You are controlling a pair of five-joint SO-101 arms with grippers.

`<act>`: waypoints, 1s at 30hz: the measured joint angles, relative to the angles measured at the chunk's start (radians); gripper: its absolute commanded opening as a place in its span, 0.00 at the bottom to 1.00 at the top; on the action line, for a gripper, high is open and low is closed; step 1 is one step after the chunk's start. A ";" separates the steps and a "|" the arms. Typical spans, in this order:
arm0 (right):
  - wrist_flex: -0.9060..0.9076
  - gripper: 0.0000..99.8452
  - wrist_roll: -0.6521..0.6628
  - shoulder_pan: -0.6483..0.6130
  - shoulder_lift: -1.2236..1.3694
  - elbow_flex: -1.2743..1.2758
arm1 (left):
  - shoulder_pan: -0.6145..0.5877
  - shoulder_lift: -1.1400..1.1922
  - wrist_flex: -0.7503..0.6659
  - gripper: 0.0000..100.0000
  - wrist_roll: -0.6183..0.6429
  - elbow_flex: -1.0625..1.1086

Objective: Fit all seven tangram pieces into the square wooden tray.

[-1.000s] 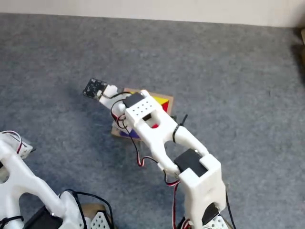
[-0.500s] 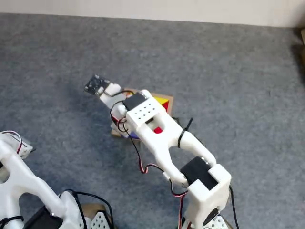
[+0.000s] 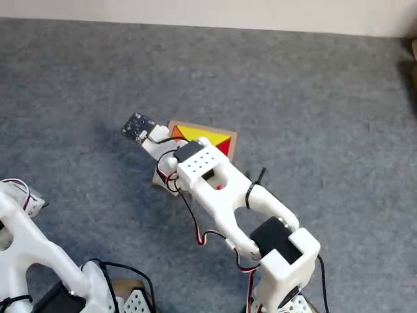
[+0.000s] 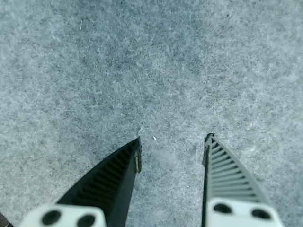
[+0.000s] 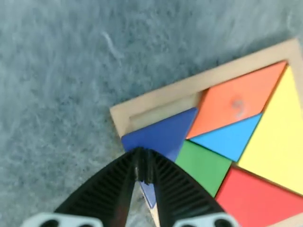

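Touching the blue triangle, right pincer sits closed.

The right arm stretches toward the middle of the surface, jaws pressed together, pointing down. The left arm sits at the near left corner, jaws apart.

A carpeted room: grey carpet meeting a pale wall

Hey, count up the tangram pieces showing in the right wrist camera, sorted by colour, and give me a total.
dark blue piece: 1
orange piece: 1
light blue piece: 1
green piece: 1
yellow piece: 1
red piece: 1
Total showing: 6
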 measured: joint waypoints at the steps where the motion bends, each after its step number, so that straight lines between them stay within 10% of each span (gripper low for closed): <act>1: -0.005 0.02 0.000 0.000 0.000 0.000 | 0.000 0.000 0.000 0.22 0.000 0.000; 18: -0.209 0.02 -0.002 0.032 0.041 0.048 | 0.000 0.000 0.000 0.22 0.000 0.000; 30: -0.207 0.02 -0.002 0.046 -0.394 0.273 | 0.078 0.000 0.000 0.18 0.002 0.000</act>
